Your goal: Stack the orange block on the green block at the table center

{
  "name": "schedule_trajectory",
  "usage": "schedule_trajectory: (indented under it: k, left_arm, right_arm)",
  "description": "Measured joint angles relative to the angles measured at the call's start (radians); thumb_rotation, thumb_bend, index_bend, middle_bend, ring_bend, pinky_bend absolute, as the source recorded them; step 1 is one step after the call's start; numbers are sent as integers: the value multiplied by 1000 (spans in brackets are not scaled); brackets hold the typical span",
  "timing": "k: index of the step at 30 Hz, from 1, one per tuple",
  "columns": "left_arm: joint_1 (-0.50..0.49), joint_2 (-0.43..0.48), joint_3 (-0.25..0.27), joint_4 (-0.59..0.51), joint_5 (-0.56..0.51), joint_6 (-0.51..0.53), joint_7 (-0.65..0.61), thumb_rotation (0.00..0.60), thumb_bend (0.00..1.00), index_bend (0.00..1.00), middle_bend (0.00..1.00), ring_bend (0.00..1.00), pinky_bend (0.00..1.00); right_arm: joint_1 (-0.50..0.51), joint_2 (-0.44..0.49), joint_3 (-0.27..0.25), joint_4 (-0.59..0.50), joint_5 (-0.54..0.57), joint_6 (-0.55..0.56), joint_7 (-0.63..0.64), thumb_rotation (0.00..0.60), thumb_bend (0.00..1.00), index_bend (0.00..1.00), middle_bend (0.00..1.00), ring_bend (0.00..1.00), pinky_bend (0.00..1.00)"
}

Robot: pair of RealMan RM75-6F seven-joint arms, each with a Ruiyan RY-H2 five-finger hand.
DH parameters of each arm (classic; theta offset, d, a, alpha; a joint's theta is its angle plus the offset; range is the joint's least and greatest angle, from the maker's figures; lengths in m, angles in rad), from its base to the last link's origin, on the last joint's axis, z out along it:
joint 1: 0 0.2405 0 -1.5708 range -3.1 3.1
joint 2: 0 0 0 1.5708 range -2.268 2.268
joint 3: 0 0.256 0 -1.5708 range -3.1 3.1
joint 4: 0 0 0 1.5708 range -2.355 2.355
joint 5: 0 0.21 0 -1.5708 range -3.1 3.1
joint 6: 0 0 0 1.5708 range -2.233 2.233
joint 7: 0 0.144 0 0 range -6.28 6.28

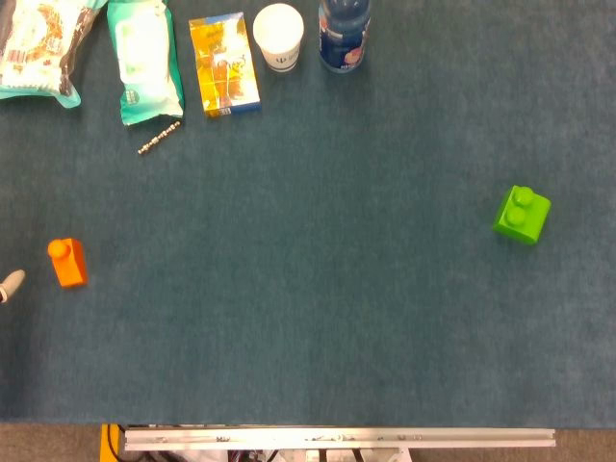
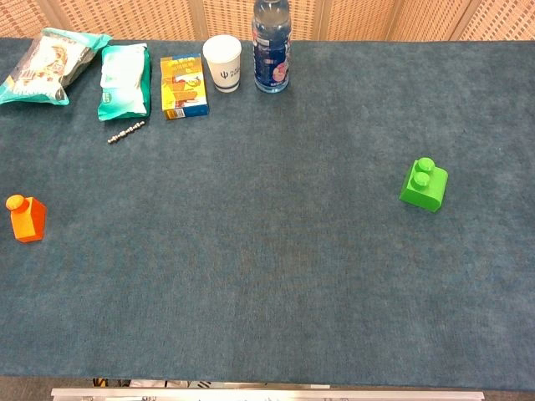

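The orange block stands on the blue-green table at the far left, one stud on top. The green block, with two studs, sits far over on the right side. A pale fingertip of my left hand pokes in at the left edge of the head view, a short way left of the orange block and not touching it. The rest of that hand is out of frame. The chest view shows no hand, and my right hand appears in neither view.
Along the far edge lie two snack bags, a yellow box, a white paper cup and a blue bottle. A small metal chain lies in front of the bags.
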Motion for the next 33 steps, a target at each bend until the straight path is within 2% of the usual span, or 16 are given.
schedule_trajectory:
  k: [9,15,26,33]
  left_arm:
    - [6,0,4,-3,13,9,2,600,96,308,297,246,196]
    - [5,0,6,-5,15,5,6,600,95,308,296,246,196]
    - [2,6,15,-11,23,-9,6,600,96,308,297,246,196]
    - [7,7,20,-13,24,-7,5,600,96,308,297,246,196]
  right_arm:
    - [6,16,-8,-2,-7,-21,-14,600,136,159,380,254,259]
    - [31,26,-15,-15,1,-83,-73,600,131,159,380,254,267]
    - [108,10,-11,-72,108,-252,-253,600,55,141,348,262,287]
    - [185,-31,9,-102,198,-362,-371,600,45,139,345,259,287]
